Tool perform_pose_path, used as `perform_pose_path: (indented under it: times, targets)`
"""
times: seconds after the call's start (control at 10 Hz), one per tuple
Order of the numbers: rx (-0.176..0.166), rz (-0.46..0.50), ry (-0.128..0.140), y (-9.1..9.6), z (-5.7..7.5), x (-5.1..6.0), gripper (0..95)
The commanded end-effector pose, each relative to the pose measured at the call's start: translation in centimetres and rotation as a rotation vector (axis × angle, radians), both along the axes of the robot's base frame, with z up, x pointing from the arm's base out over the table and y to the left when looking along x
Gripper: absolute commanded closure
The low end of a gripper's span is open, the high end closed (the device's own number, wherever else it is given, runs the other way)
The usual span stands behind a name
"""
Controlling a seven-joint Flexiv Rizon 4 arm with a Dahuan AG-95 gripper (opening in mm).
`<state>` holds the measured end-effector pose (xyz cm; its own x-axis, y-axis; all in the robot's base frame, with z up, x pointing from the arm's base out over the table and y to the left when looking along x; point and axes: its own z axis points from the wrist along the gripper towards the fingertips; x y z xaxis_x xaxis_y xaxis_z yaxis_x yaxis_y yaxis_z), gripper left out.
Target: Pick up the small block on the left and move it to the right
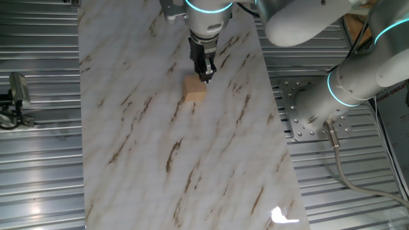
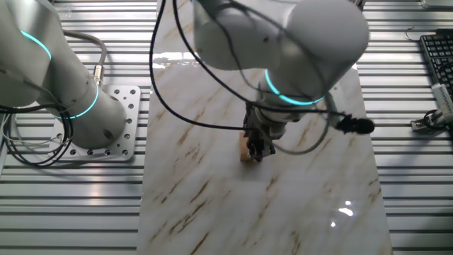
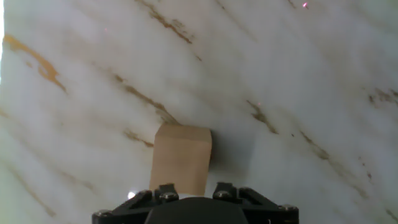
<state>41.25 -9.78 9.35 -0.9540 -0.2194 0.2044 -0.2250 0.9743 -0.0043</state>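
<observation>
Small block point(image 1: 195, 89) sits on marble tabletop point(image 1: 192, 166), upper-centre of slab in one fixed view. Gripper point(image 1: 206, 78) directly over it, tips at block's 1 o'clock top edge; contact uncertain. Other fixed view: block point(image 2: 245, 148) mostly hidden behind fingers, peeks out at gripper's point(image 2: 259, 151) 9 o'clock. Hand view: block point(image 3: 182, 157) at 12 o'clock from gripper base, looks elongated 12–6, faces skewed slightly to slab veins. Jaw spread: part-way open, fingertips visibly apart.
</observation>
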Motion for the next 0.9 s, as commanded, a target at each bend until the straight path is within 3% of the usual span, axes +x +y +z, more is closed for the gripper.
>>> perform_pose_path:
  times: [0.1, 0.4, 0.6, 0.9]
  targets:
    - [-0.052, 0.113, 0.061, -0.3, -0.03, 0.15, 95.0]
    - [-0.029, 0.187, 0.083, -0.41, -0.35, 0.29, 95.0]
    - [-0.005, 0.208, 0.133, -0.43, -0.43, 0.32, 95.0]
    - [0.039, 0.22, 0.183, -0.43, -0.41, 0.31, 95.0]
